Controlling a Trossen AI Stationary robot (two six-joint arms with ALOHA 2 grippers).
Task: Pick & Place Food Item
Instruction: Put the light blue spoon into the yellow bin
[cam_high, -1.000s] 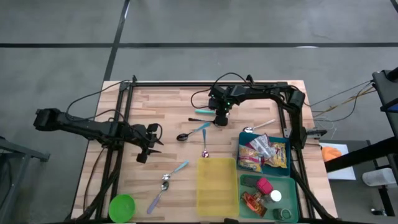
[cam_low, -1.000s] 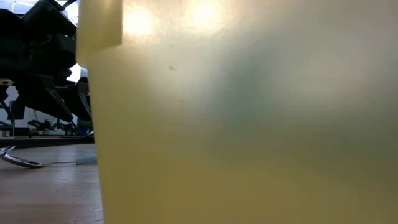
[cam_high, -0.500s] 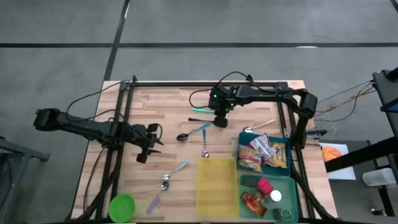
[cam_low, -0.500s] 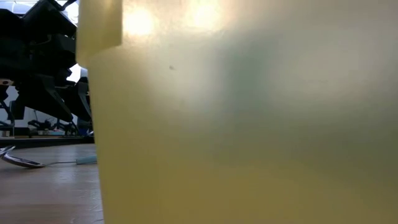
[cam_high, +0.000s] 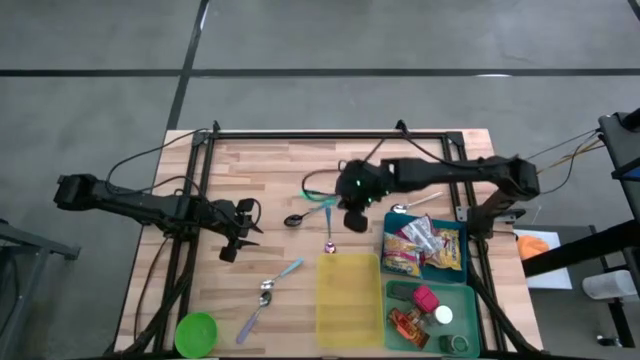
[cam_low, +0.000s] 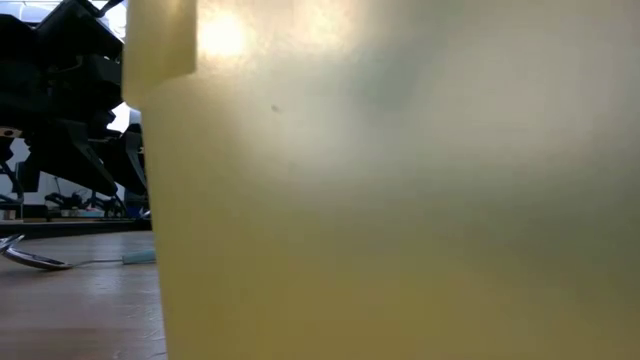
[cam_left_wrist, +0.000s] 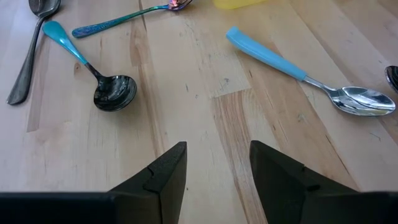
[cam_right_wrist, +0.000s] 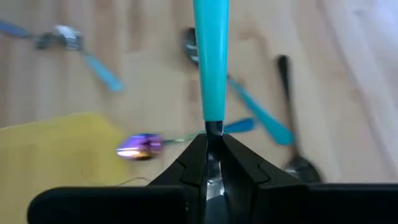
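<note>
My right gripper (cam_high: 352, 212) hangs over the middle of the table, shut on a teal-handled utensil (cam_right_wrist: 210, 62). The utensil's handle (cam_high: 318, 196) sticks out toward the table's left. Food packets (cam_high: 424, 247) lie in the upper teal tray (cam_high: 463, 232) at the right, untouched. At the table's left my left gripper (cam_left_wrist: 217, 168) stands open above bare wood with nothing between its fingers (cam_high: 240, 226). My right gripper pinches the utensil's metal neck (cam_right_wrist: 214, 129), just behind the teal handle, between its two fingers. The fingers slant down and lie along the utensil, whose handle points straight out ahead of them. The utensil is lifted clear of the table.
Loose spoons lie on the wood: a black-bowled one with a blue handle (cam_left_wrist: 93, 71), a silver one with a blue handle (cam_left_wrist: 298, 71) and an iridescent one (cam_high: 328, 238). A yellow bin (cam_high: 348, 298) fills the low view. A second teal tray (cam_high: 432, 312) and a green bowl (cam_high: 196, 333) stand near.
My right gripper has risen and swung toward the table's near edge, staying shut. The teal-handled utensil, which lay on the wood at the far middle, has come up with it, clear of the table, and now hangs over the loose spoons.
</note>
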